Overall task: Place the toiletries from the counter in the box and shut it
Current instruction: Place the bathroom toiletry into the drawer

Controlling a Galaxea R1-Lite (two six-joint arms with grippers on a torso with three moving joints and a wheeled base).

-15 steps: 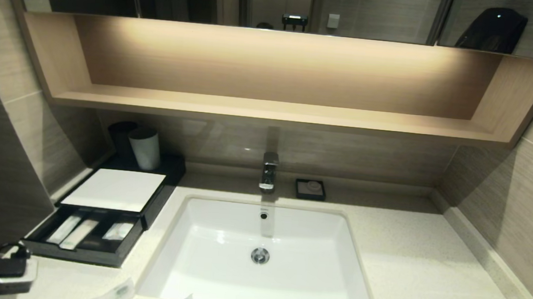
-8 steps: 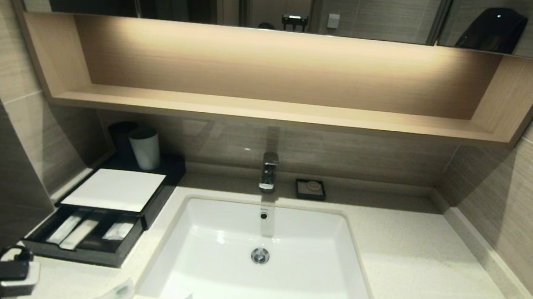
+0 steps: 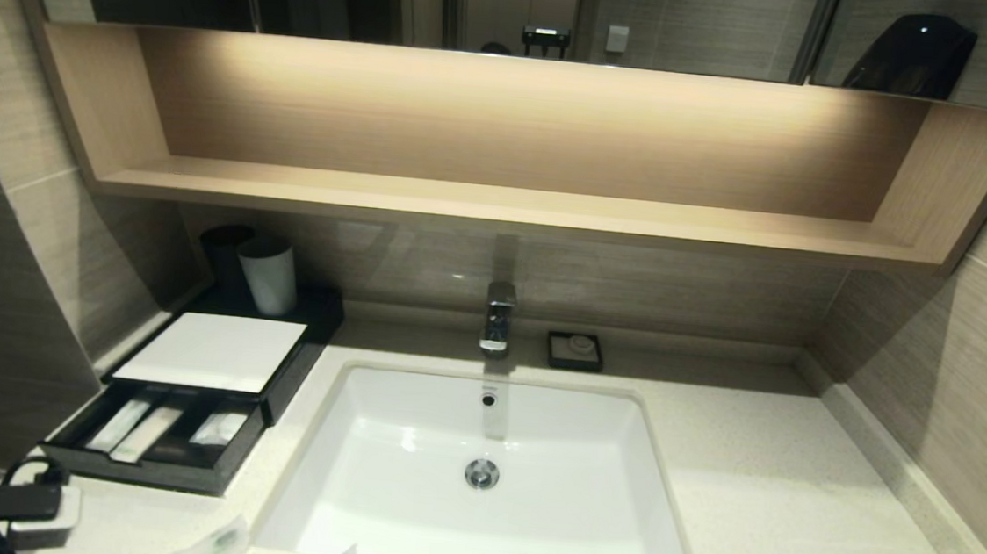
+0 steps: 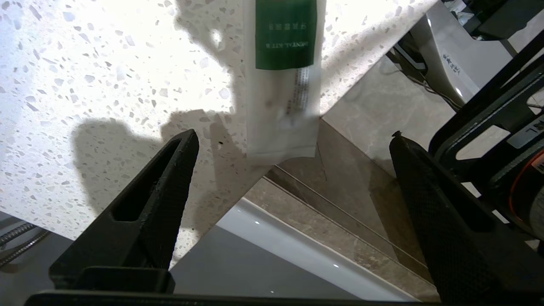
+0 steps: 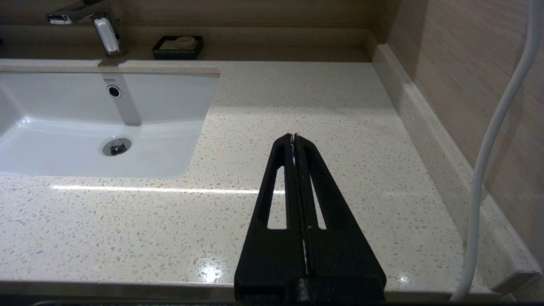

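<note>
I see the counter (image 5: 297, 106) as cream stone, finely flecked with grey and tan. The basin (image 3: 410, 447) set in it is glossy white. At about nine o'clock from the basin sits the box (image 3: 287, 380), black with a plain white top panel (image 3: 210, 350). In my left wrist view a packet (image 4: 282, 97) shows milky white with a dark green band carrying pale lettering. Both the left gripper (image 4: 293, 144) and the right gripper (image 5: 294, 138) are matt black.
</note>
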